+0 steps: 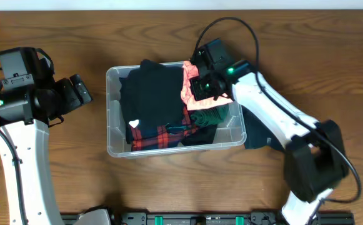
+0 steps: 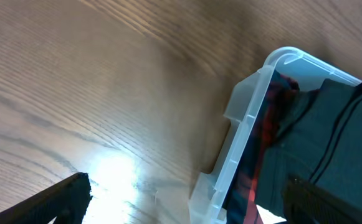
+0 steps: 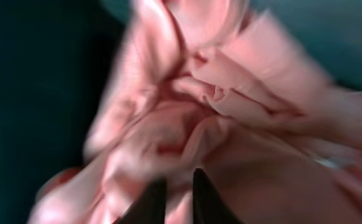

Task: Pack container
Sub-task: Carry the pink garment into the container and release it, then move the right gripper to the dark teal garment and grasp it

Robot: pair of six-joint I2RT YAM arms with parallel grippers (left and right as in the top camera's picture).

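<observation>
The clear plastic container (image 1: 111, 115) stands mid-table, filled with a black garment (image 1: 153, 90), red plaid cloth (image 1: 156, 139), a dark green garment (image 1: 217, 115) and a pink garment (image 1: 189, 84) at its far right corner. My right gripper (image 1: 201, 87) hangs over that corner. In the right wrist view its fingers (image 3: 179, 180) stand almost together on a fold of the pink garment (image 3: 230, 106), and the view is blurred. My left gripper (image 1: 84, 90) is left of the container, open and holding nothing. In its wrist view (image 2: 187, 190) the container's wall (image 2: 249, 118) lies between the wide-apart fingers.
A dark garment (image 1: 259, 139) lies on the wooden table just right of the container, partly under the right arm. The left arm's base stands at the table's left side, and the right arm's base at the front right.
</observation>
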